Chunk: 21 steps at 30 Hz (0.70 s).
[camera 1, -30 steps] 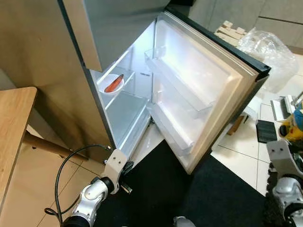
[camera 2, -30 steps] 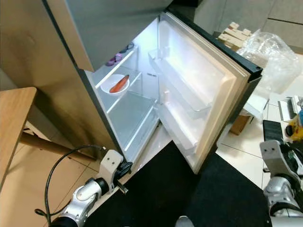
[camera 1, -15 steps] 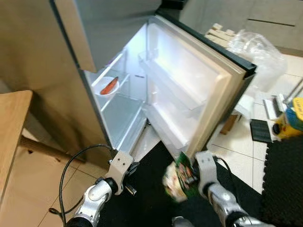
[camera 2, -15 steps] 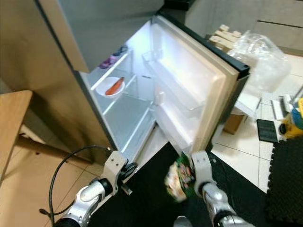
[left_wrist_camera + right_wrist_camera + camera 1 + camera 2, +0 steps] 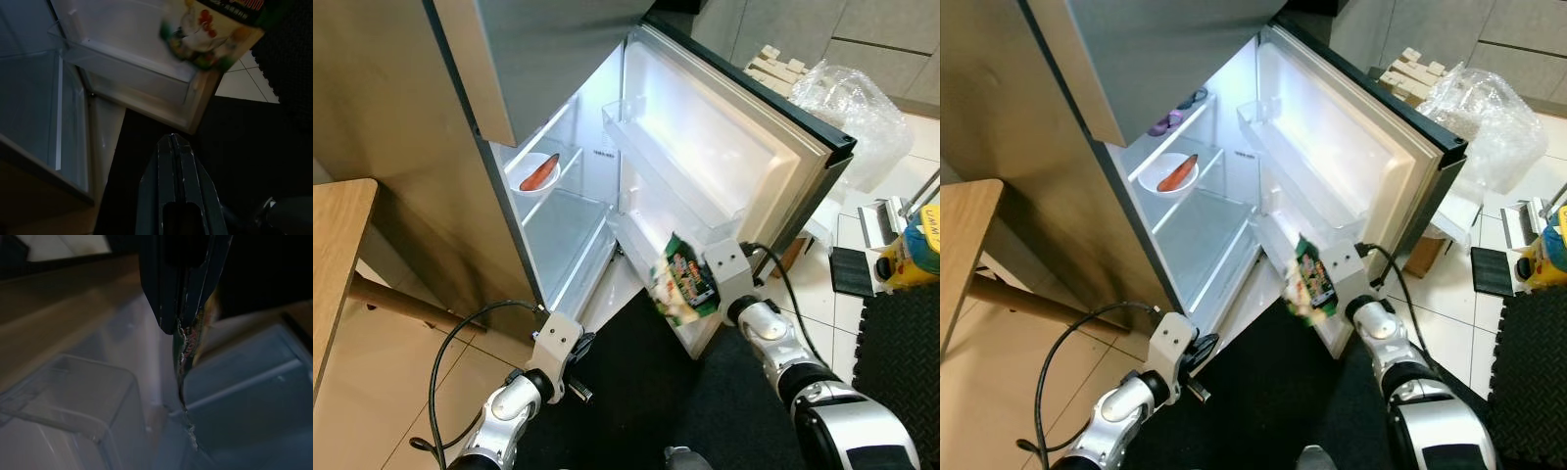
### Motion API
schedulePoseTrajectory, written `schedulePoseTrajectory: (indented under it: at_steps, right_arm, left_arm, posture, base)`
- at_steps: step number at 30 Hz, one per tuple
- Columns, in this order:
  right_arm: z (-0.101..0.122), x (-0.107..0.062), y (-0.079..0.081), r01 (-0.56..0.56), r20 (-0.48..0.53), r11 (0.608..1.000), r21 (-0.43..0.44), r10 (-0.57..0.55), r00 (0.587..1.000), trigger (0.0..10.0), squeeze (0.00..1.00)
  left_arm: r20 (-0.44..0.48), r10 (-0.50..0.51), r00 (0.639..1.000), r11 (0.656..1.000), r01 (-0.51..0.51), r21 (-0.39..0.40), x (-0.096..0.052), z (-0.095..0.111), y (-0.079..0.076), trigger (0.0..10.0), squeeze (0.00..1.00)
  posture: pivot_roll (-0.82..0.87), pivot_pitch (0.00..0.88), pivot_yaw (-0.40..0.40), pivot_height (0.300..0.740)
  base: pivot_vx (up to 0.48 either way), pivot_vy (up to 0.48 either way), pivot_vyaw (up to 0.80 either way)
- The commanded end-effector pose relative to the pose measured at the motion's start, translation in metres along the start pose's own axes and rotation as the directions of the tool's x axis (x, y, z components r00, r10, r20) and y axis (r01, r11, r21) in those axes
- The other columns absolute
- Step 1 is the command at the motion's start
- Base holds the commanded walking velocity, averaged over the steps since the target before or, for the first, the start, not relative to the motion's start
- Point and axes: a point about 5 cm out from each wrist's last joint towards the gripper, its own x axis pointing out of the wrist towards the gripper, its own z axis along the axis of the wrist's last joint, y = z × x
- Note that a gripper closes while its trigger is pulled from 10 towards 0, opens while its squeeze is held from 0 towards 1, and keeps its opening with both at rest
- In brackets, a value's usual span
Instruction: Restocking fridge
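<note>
At the lower door shelf [image 5: 651, 264], your right gripper [image 5: 697, 291] pinches the snack bag [image 5: 683, 288] by one edge, so it may slip or snag the rim, while your left gripper [image 5: 175, 161] hangs clenched.

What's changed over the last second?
The right claw swung in from the far right, holding a snack bag, and carried it to the lower door bin. The left claw, shut, stayed low. The carrot plate is unmoved.

No legible txt; bag [image 5: 683, 286] print too blurry
</note>
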Motion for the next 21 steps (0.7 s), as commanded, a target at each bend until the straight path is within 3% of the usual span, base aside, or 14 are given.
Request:
schedulePoseTrajectory:
  at_steps: [1,5,10,13,14,15,17,18,20,21]
  right_arm:
    - [-0.001,-0.002,-0.018,0.083,-0.015,0.994,-0.064,-0.084,0.996,10.0,0.0]
    - [-0.002,-0.003,-0.027,0.128,-0.025,0.985,-0.113,-0.131,0.991,10.0,0.0]
    - [-0.014,-0.015,-0.06,0.285,-0.083,0.936,-0.206,-0.307,0.948,10.0,0.0]
    - [-0.019,-0.021,-0.07,0.319,-0.104,0.917,-0.238,-0.351,0.931,10.0,0.0]
    - [-0.024,-0.028,-0.084,0.365,-0.126,0.89,-0.275,-0.409,0.904,10.0,0.0]
    - [-0.024,-0.028,-0.084,0.365,-0.126,0.89,-0.275,-0.409,0.904,10.0,0.0]
    - [-0.038,-0.055,-0.125,0.485,-0.175,0.791,-0.372,-0.573,0.801,10.0,0.0]
    - [-0.038,-0.055,-0.125,0.485,-0.175,0.791,-0.372,-0.573,0.801,10.0,0.0]
    - [-0.046,-0.075,-0.149,0.555,-0.194,0.715,-0.425,-0.671,0.716,10.0,0.0]
    - [-0.046,-0.075,-0.149,0.555,-0.194,0.715,-0.425,-0.671,0.716,10.0,0.0]
  left_arm:
    - [-0.015,0.005,1.0,1.0,-0.005,0.001,-0.005,-0.005,0.0,10.0,0.0]
    - [-0.019,0.004,1.0,1.0,-0.004,0.004,-0.006,-0.005,0.001,10.0,0.0]
    - [-0.027,0.003,1.0,1.0,-0.003,0.012,-0.007,-0.005,0.004,10.0,0.0]
    - [-0.029,0.003,1.0,1.0,-0.003,0.015,-0.008,-0.005,0.005,10.0,0.0]
    - [-0.031,0.003,1.0,1.0,-0.003,0.018,-0.008,-0.005,0.007,10.0,0.0]
    - [-0.031,0.003,1.0,1.0,-0.003,0.018,-0.008,-0.005,0.007,10.0,0.0]
    - [-0.037,0.004,0.999,1.0,-0.004,0.023,-0.009,-0.005,0.009,10.0,0.0]
    - [-0.037,0.004,0.999,1.0,-0.004,0.023,-0.009,-0.005,0.009,10.0,0.0]
    - [-0.041,0.006,0.999,1.0,-0.005,0.025,-0.01,-0.006,0.01,10.0,0.0]
    - [-0.041,0.006,0.999,1.0,-0.005,0.025,-0.01,-0.006,0.01,10.0,0.0]
  posture:
    - [-0.07,0.161,-0.021,0.74]
    - [-0.07,0.165,-0.014,0.74]
    - [-0.06,0.166,-0.005,0.74]
    - [-0.06,0.168,-0.003,0.74]
    - [-0.06,0.167,0.0,0.74]
    - [-0.06,0.167,0.0,0.74]
    - [-0.06,0.169,0.004,0.74]
    - [-0.06,0.169,0.004,0.74]
    - [-0.06,0.169,0.005,0.74]
    - [-0.06,0.169,0.005,0.74]
  base:
    - [0.0,0.0,0.0]
    - [0.0,0.0,0.0]
    - [0.0,0.0,0.0]
    - [0.0,0.0,0.0]
    - [0.0,0.0,0.0]
    - [0.0,0.0,0.0]
    - [0.0,0.0,0.0]
    - [0.0,0.0,0.0]
    - [0.0,0.0,0.0]
    - [0.0,0.0,0.0]
